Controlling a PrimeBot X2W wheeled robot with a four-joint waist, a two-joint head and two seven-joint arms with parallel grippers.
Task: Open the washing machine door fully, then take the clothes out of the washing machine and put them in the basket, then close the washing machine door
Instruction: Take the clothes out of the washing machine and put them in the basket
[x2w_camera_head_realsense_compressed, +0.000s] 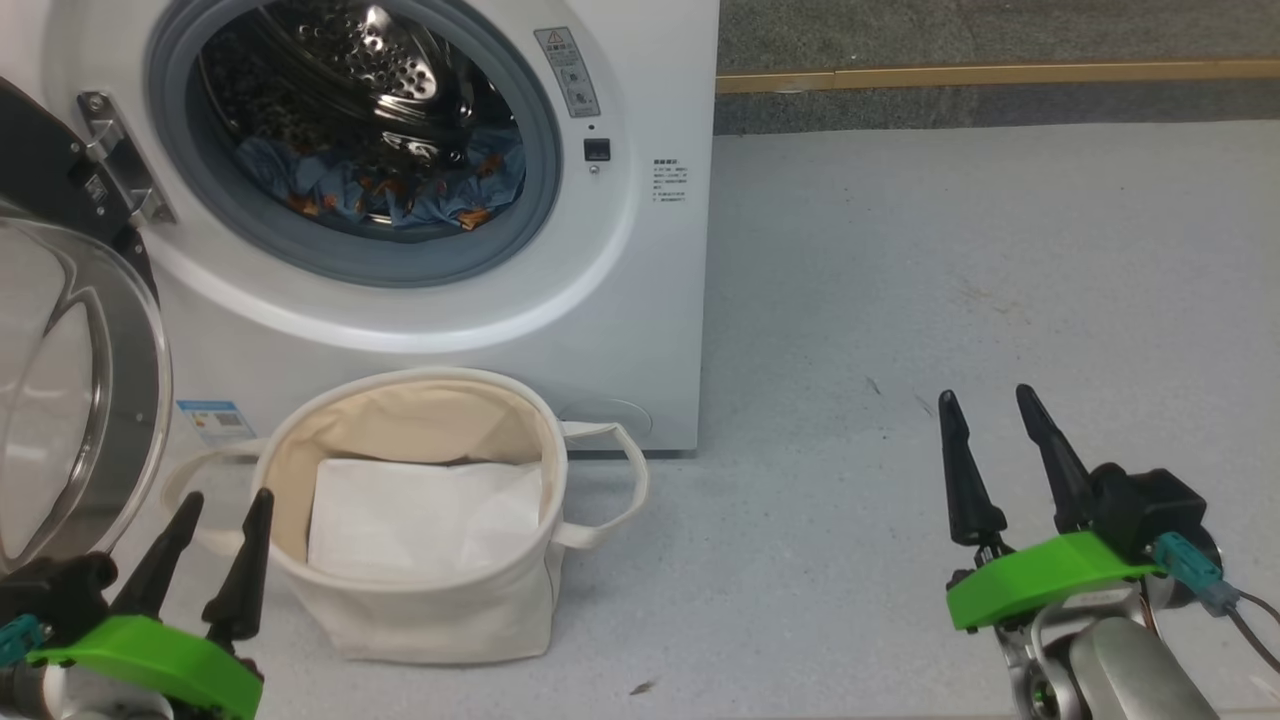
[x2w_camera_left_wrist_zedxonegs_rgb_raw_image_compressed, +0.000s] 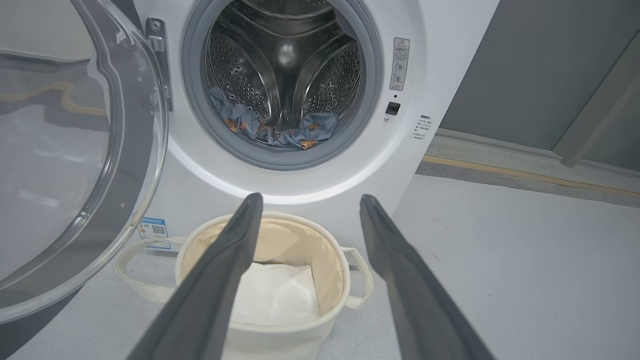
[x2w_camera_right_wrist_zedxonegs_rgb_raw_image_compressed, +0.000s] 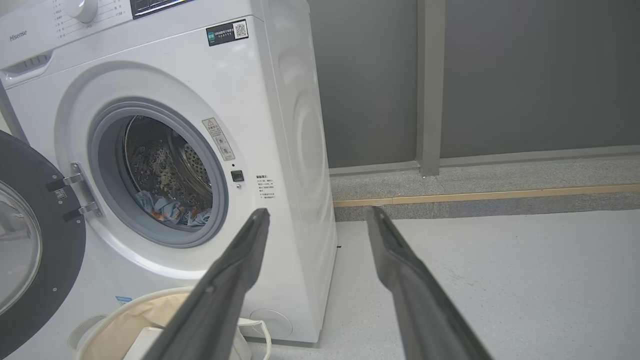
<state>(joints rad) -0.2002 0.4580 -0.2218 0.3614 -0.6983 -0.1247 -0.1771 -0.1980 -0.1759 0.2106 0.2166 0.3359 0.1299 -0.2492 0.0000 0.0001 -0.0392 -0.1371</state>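
The bear-print clothes (x2w_camera_head_realsense_compressed: 385, 190) lie crumpled at the bottom of the steel drum (x2w_camera_head_realsense_compressed: 390, 60) of the washing machine (x2w_camera_head_realsense_compressed: 640, 300). We judge them soft and light, so we would pinch a raised fold. Our left pincer (x2w_camera_head_realsense_compressed: 227, 495) and right pincer (x2w_camera_head_realsense_compressed: 985, 394) are open, empty.

My left gripper (x2w_camera_left_wrist_zedxonegs_rgb_raw_image_compressed: 311, 197) is spread wide and empty, pointing over the basket (x2w_camera_left_wrist_zedxonegs_rgb_raw_image_compressed: 336, 270), which has a white folded sheet (x2w_camera_left_wrist_zedxonegs_rgb_raw_image_compressed: 277, 295) inside. Just beyond stands the washing machine (x2w_camera_left_wrist_zedxonegs_rgb_raw_image_compressed: 445, 45), its door (x2w_camera_left_wrist_zedxonegs_rgb_raw_image_compressed: 142, 165) swung open to the left, with the clothes (x2w_camera_left_wrist_zedxonegs_rgb_raw_image_compressed: 280, 134) low in the drum (x2w_camera_left_wrist_zedxonegs_rgb_raw_image_compressed: 285, 55).
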